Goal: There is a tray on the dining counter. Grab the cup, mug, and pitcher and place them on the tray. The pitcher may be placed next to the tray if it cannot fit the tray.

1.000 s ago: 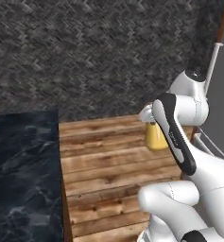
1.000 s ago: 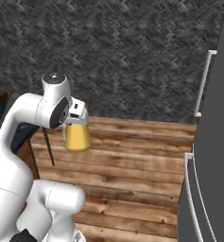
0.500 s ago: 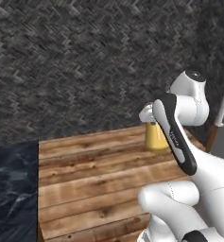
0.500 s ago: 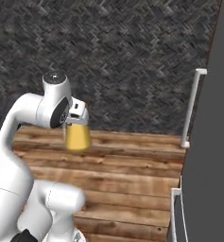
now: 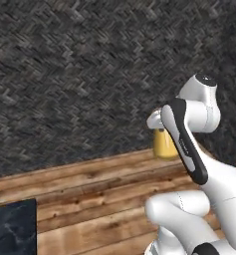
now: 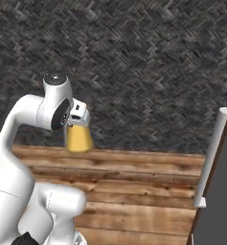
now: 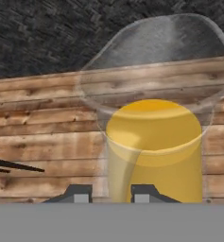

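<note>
As held aloft, pitcher (image 7: 153,142) amber-bodied, clear flared neck, in claw (image 7: 106,193)

A dark grey wall (image 5: 79,69) with a herringbone weave fills the back of the room. Below it lies a floor (image 6: 148,182) of worn brown wooden planks that run sideways. At the right edge of the right base view stands a dark cabinet (image 6: 220,201) with a pale upright handle (image 6: 211,153).
</note>
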